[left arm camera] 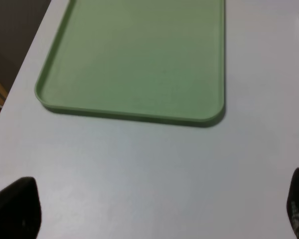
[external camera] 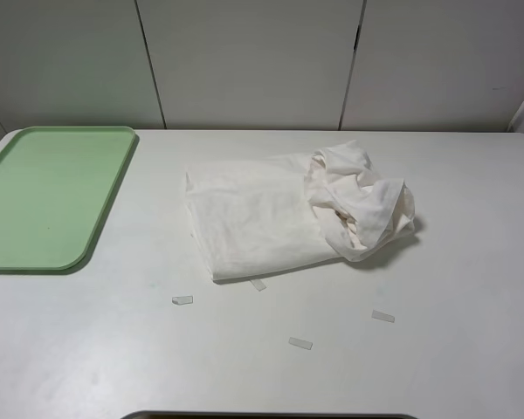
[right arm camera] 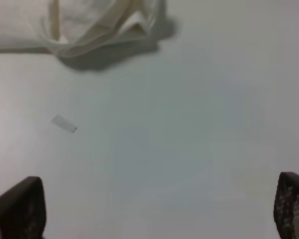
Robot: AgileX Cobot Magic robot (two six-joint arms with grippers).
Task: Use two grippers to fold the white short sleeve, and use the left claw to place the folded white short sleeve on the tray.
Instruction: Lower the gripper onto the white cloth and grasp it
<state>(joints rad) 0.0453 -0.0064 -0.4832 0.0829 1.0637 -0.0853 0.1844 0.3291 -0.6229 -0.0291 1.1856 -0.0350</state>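
Note:
The white short sleeve [external camera: 279, 214] lies crumpled on the white table near its middle, its right part bunched into a heap [external camera: 362, 201]. Its edge also shows in the right wrist view [right arm camera: 89, 27]. The pale green tray [external camera: 48, 196] lies empty at the far left and fills the upper part of the left wrist view [left arm camera: 139, 59]. My left gripper [left arm camera: 154, 209] is open and empty over bare table in front of the tray's near edge. My right gripper [right arm camera: 154, 209] is open and empty over bare table in front of the shirt. Neither arm shows in the exterior high view.
Several small pale tape strips lie on the table in front of the shirt, such as one [external camera: 182, 299] and another [external camera: 383, 316]; one shows in the right wrist view [right arm camera: 64, 123]. A white panelled wall [external camera: 253, 61] stands behind the table.

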